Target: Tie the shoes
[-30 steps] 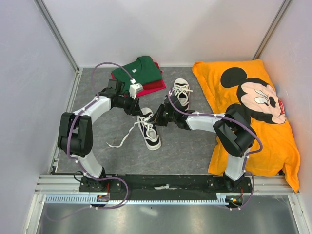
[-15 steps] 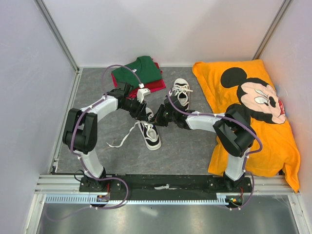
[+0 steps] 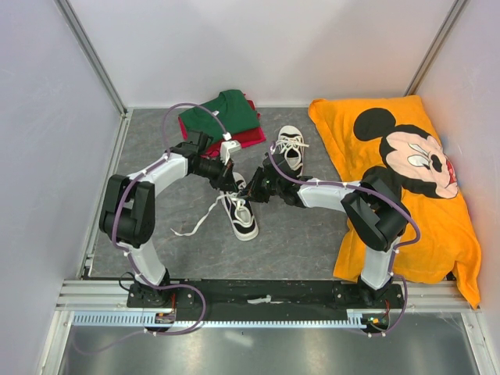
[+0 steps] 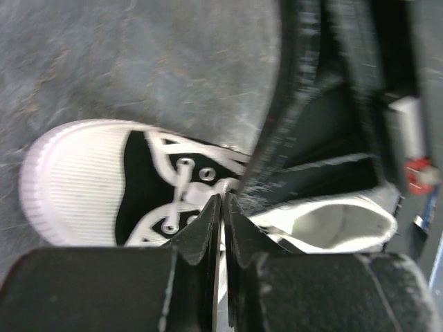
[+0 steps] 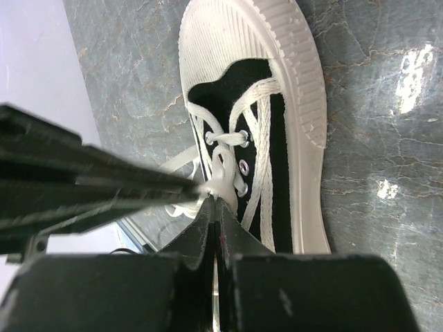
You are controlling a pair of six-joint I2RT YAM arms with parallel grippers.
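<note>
While both arms meet over it, the near black canvas sneaker (image 3: 244, 220) lies mid-table on the grey mottled tabletop (image 3: 297, 234). Its long axis runs far to near, with the white toe cap toward the back wall. The far black canvas sneaker (image 3: 291, 141) sits just beyond, to the right, toe toward the back wall, which makes two shoes. The left gripper (image 4: 222, 200) has its jaws drawn narrow, pinching the white laces (image 5: 225, 173) above the eyelets. The right gripper (image 5: 213, 197) is clamped on the same laces. One loose lace end (image 3: 191, 226) trails left.
</note>
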